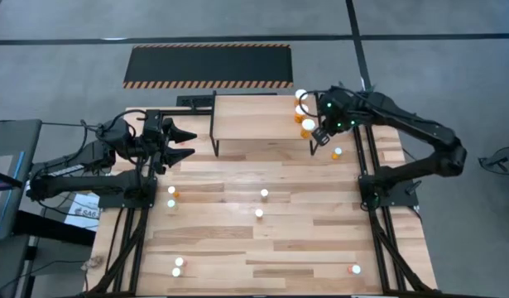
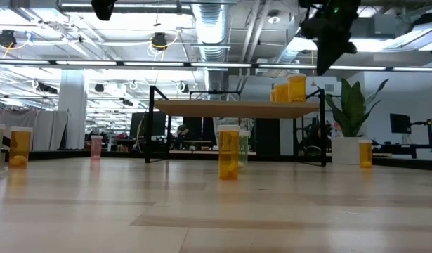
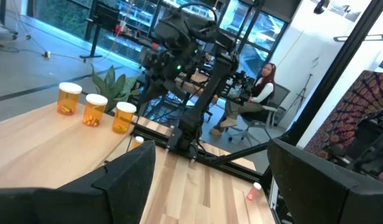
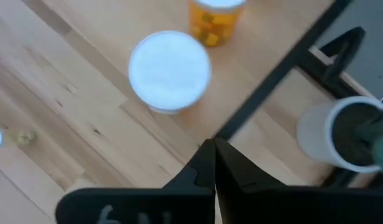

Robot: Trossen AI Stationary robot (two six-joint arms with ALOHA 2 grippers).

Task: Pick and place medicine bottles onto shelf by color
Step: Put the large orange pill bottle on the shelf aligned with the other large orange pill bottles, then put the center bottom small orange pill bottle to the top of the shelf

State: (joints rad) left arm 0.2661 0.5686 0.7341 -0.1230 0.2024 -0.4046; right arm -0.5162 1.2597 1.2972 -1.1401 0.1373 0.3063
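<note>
The light-wood shelf (image 1: 254, 116) stands at the table's far side. Three orange bottles with white caps (image 1: 304, 111) stand upright on its right end; they also show in the left wrist view (image 3: 94, 109) and the low view (image 2: 296, 88). My right gripper (image 1: 322, 137) hovers just off the shelf's right end, shut and empty, fingers pointing down (image 4: 214, 165) near the nearest bottle's cap (image 4: 169, 70). My left gripper (image 1: 184, 142) waits open and empty left of the shelf. Several small bottles (image 1: 264, 194) stand scattered on the tabletop.
Loose bottles stand at the table's left (image 1: 172, 197), middle (image 1: 258, 213), near edge (image 1: 178, 266), near right (image 1: 354, 268) and under my right arm (image 1: 337, 153). A white plant pot (image 4: 337, 134) stands beyond the shelf's right end. A person sits in the room behind (image 3: 263, 87).
</note>
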